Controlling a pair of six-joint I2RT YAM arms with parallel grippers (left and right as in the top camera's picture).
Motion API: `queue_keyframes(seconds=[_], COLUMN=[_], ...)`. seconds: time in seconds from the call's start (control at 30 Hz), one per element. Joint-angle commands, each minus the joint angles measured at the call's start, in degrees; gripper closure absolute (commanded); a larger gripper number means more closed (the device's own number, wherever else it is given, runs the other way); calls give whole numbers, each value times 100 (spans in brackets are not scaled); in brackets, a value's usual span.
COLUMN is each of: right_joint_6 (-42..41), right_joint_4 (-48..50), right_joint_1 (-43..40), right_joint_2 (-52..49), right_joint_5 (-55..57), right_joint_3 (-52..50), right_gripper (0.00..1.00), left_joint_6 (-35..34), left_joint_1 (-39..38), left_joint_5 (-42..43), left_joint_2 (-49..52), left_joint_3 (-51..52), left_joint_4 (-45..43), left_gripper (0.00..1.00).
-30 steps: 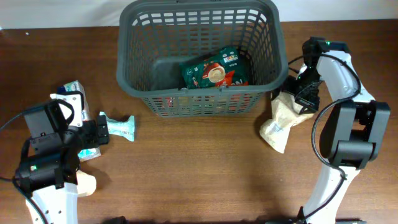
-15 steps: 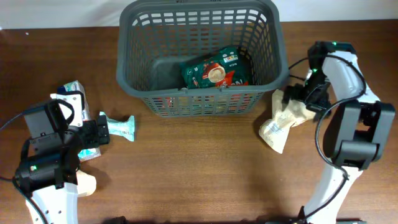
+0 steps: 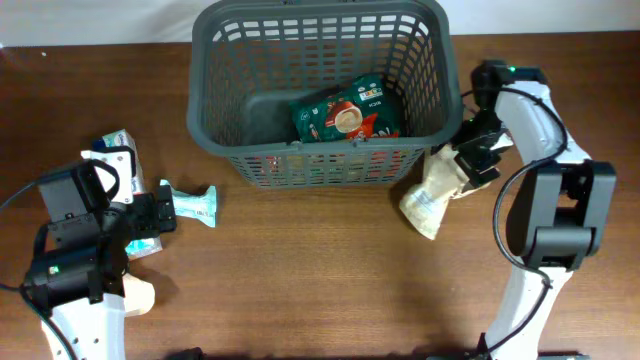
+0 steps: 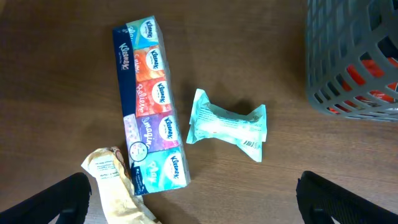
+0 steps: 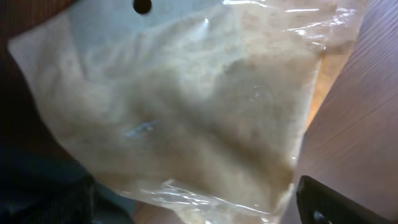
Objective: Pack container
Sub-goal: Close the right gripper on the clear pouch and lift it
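Kleenex tissue pack [image 4: 149, 99] near teal packet [image 4: 227, 123] | left tool [image 4: 199, 208] wide | right tool [image 5: 193, 202] wide over beige packet [image 5: 186, 106]

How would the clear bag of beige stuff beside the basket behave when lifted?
The clear bag looks crumpled and loosely filled, so it would probably sag. Its glossy film seems slippery; contents may shift.

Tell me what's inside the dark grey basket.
One green and red packet lies in the basket, toward its right side. The rest of the floor looks bare. Anything under the packet is covered.
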State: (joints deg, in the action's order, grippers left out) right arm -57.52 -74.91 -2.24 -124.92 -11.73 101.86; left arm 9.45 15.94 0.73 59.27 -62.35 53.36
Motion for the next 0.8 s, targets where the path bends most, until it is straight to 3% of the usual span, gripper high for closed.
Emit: queue_keyframes(seconds=[0.0, 0.2, 0.4, 0.47, 0.53, 0.57, 0.6, 0.77], right_joint_6=[-214, -214, -219, -216, -216, -216, -216, -216], right_joint_4=[-39, 109, 1029, 1228, 1375, 1401, 1429, 1432], right_joint_1=[72, 68, 68, 68, 68, 68, 68, -15], right_joint_2=[39, 39, 39, 39, 39, 39, 39, 39], right_joint_5=[90, 184, -170, -225, -223, -221, -216, -201], right_joint_3=[-74, -599, -1661, -1888, -2065, -2103, -2120, -2120], right_gripper=[1, 1, 2, 15, 50, 81, 96, 97], left_joint_6=[94, 94, 94, 94, 94, 94, 94, 94], left_joint_1=[24, 24, 24, 24, 24, 24, 24, 24], left_joint_5=[107, 149, 146, 146, 146, 146, 146, 146], left_joint_2=[2, 4, 2, 4, 4, 4, 4, 2], left_joint_3=[44, 44, 44, 44, 44, 44, 44, 44], left_joint_4=[-9, -11, -9, -9, -9, -9, -9, -9], left_gripper=[1, 1, 1, 1, 1, 1, 1, 1])
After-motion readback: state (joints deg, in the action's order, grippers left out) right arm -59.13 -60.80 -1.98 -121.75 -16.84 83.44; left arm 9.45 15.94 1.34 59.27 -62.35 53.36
